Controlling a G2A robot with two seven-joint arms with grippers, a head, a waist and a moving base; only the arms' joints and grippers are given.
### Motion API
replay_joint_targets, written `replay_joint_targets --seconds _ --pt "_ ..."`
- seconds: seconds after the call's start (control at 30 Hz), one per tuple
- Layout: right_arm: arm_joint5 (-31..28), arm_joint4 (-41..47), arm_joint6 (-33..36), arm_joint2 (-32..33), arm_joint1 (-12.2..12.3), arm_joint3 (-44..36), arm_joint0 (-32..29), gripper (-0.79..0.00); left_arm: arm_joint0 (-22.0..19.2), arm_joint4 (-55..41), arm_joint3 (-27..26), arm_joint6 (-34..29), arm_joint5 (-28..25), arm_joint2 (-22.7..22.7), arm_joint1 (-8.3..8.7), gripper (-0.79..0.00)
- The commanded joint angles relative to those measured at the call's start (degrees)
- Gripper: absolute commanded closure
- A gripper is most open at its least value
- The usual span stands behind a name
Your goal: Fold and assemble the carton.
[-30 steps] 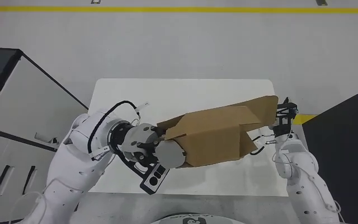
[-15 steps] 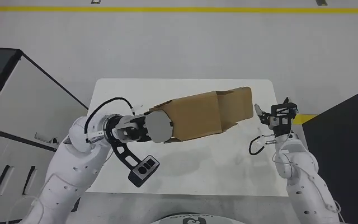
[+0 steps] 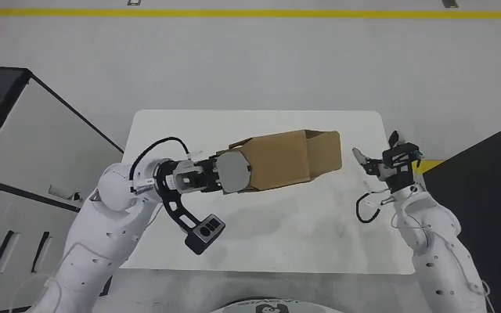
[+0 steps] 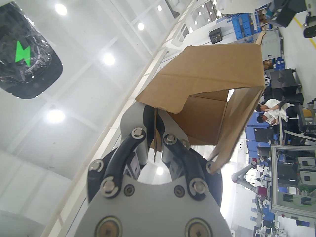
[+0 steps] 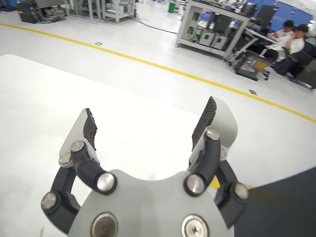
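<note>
White table (image 3: 313,235) with rounded corners stood on pale grey floor; yellow floor line (image 3: 250,12) ran beyond its far edge; black-framed grey panel (image 3: 39,149) stood just beside table's left side; dark panel (image 3: 470,188) lay off its right side. Farther off: metal-framed workbench (image 5: 214,8), green bin (image 5: 171,7) near it; round ceiling lights (image 4: 60,9) were lit; blue storage bins (image 4: 243,25) sat on shelves.
</note>
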Motion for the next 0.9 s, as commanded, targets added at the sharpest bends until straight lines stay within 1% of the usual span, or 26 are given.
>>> replay_joint_targets --seconds 0.0,0.03,0.23,0.27,0.33,0.4,0.47,0.57,0.67,0.73,0.8,0.83,0.87 --pt "-9.6 3.2 1.4 2.8 0.6 1.3 1.1 -0.785 -0.1 1.3 0.6 -0.3 -0.5 0.1 -0.01 0.000" --pt "-13.2 5.9 2.2 4.3 0.9 2.5 1.7 -0.785 0.0 1.5 1.1 -0.5 -0.2 0.3 -0.05 0.000" --pt "-13.7 6.7 2.6 4.9 1.0 3.0 2.0 -0.785 -0.1 1.8 1.2 -0.4 -0.2 0.4 -0.06 0.000" --pt "-14.6 8.2 2.6 4.4 1.0 3.1 1.8 -0.785 -0.1 1.8 1.2 -0.4 -0.2 0.4 -0.06 0.000" --pt "-19.9 16.5 5.0 4.6 1.1 4.4 2.1 -0.785 -0.1 2.8 0.6 -0.9 -0.8 0.7 -0.09 0.000" --pt "-25.7 22.3 10.2 6.0 1.7 4.9 3.1 -0.785 -0.2 3.7 1.2 -1.3 -1.1 1.1 -0.14 0.000" --pt "-31.3 30.5 17.7 7.1 2.6 5.9 4.4 -0.785 -0.5 4.8 1.2 -1.0 -1.0 1.1 -0.13 0.000" --pt "-34.7 40.5 27.5 7.2 3.9 6.6 5.9 -0.785 -0.4 4.9 0.5 -1.1 -0.3 1.2 -0.16 0.000" --pt "-34.9 51.6 39.4 6.6 5.5 6.7 7.5 -0.785 -0.1 5.8 0.2 -1.6 0.2 1.2 -0.18 0.000" --pt "-33.3 60.7 48.4 6.1 6.9 6.3 8.6 -0.785 0.1 6.3 0.3 -1.9 0.4 1.5 -0.22 0.000" --pt "-31.5 66.8 54.0 5.8 7.7 6.4 9.1 -0.785 0.1 7.4 0.7 -2.3 -0.1 1.6 -0.22 0.000" --pt "-28.8 70.1 57.1 5.0 8.3 6.1 9.2 -0.785 0.0 8.3 0.8 -2.8 -0.7 1.6 -0.22 0.000" --pt "-27.9 71.1 57.9 4.9 8.5 6.0 9.4 -0.785 -0.1 8.6 0.4 -3.3 -0.8 1.8 -0.27 0.000"
